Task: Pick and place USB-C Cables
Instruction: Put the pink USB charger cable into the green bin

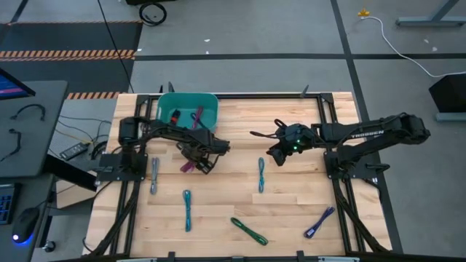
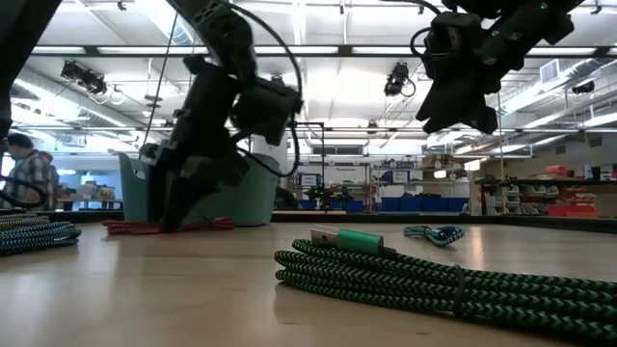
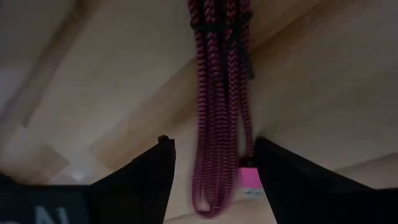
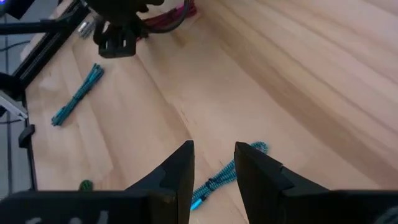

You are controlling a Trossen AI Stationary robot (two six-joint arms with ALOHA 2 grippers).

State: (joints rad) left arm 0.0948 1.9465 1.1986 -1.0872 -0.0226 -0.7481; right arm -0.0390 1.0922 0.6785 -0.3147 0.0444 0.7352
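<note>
My left end effector (image 3: pixel 208 180) sits low, fingers spread around the magenta cable (image 3: pixel 221 112) on the desk (image 3: pixel 323 93), closing not yet begun, for binning.

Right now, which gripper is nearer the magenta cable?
Left. The left gripper is directly over the magenta cable, jaws open astride it. The right gripper hangs farther off, above a teal cable.

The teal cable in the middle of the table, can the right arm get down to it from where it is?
Probably yes: the right gripper hangs above the teal cable, fingers apart, with only bare table around it.
</note>
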